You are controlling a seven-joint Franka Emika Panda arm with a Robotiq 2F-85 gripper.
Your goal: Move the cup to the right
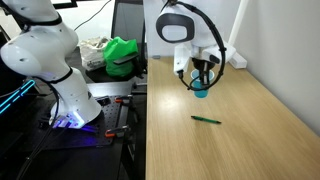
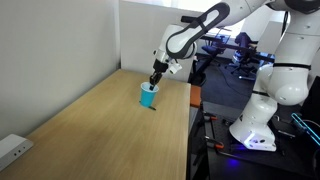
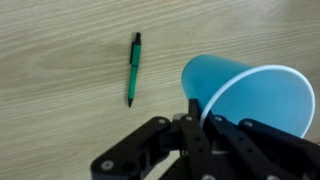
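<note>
light-blue cup [image 3: 245, 95], green pen [image 3: 133, 68], pale woodgrain table [image 3: 60, 90]

Robotics lab; plain wooden bench [image 1: 250, 125]; white robot arm [image 2: 270, 70]; lit electronics [image 2: 240, 50] alongside

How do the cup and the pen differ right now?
The cup is light blue and wide-mouthed; the pen is green and thin. The cup has the gripper closed on its rim wall; the pen lies flat with nothing touching it. Both are at the wooden table.
</note>
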